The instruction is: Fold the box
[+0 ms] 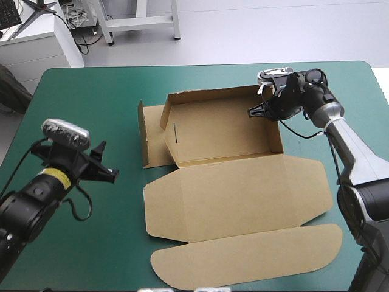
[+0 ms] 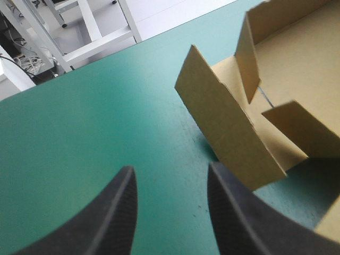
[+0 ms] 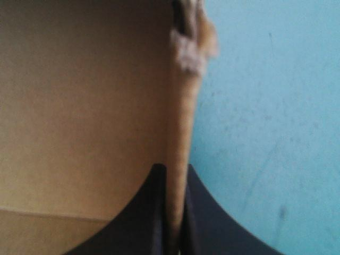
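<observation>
Holding the right wall upright needs a light, steady pinch, I judge, while the loose flap at the tray's 9 o'clock side is tucked; a hard pull would drag the whole sheet. The right tool is all but closed on that wall near the box's 2 o'clock corner. The left tool, fingers well apart and empty, hovers toward the worktop's 8 o'clock, clear of the box, which sits mid-worktop with its lid flat toward 6 o'clock.

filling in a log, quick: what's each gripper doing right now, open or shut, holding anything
left gripper: jaws open, holding nothing.
right gripper: jaws shut on the box, pinching its upright wall at the right end.
</observation>
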